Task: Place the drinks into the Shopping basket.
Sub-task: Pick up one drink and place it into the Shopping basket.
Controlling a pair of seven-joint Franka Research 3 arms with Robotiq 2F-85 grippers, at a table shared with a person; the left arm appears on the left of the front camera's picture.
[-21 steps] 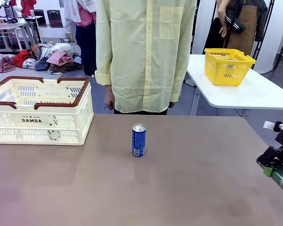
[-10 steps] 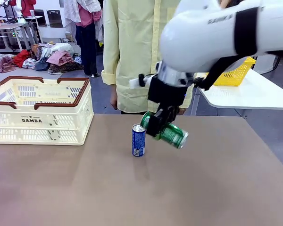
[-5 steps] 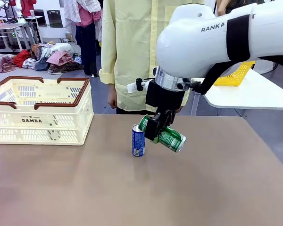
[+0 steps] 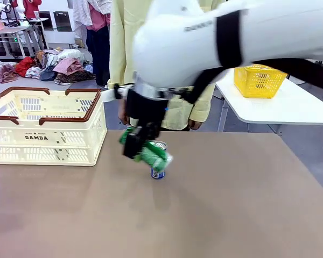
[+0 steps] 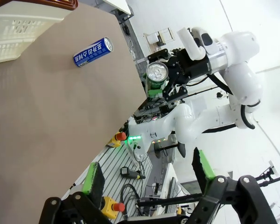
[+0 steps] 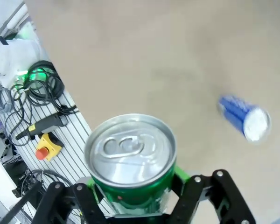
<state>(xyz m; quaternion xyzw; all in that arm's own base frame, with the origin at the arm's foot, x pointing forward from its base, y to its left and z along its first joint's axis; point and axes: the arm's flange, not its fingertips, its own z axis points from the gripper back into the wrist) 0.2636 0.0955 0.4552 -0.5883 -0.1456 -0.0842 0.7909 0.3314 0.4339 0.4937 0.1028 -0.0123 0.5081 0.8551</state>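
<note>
My right gripper (image 4: 138, 145) is shut on a green can (image 4: 153, 156), tilted and held above the brown table, just in front of an upright blue can (image 4: 158, 172) that it partly hides. In the right wrist view the green can (image 6: 129, 158) shows its silver top between my fingers, with the blue can (image 6: 244, 119) beyond on the table. The cream Shopping basket (image 4: 43, 126) stands at the table's far left, apart from the can. My left gripper (image 5: 148, 173) is open, off the table's edge, looking at the blue can (image 5: 93, 51) and the held green can (image 5: 156, 74).
A person in a pale yellow shirt (image 4: 120, 48) stands at the far side behind my right arm. A yellow mesh basket (image 4: 258, 80) sits on a white table (image 4: 280, 110) at the back right. The brown table (image 4: 231, 204) is bare to the right and front.
My right arm has swung left with the green can, from the right of the blue can to in front of it and towards the basket. The left gripper stays open.
</note>
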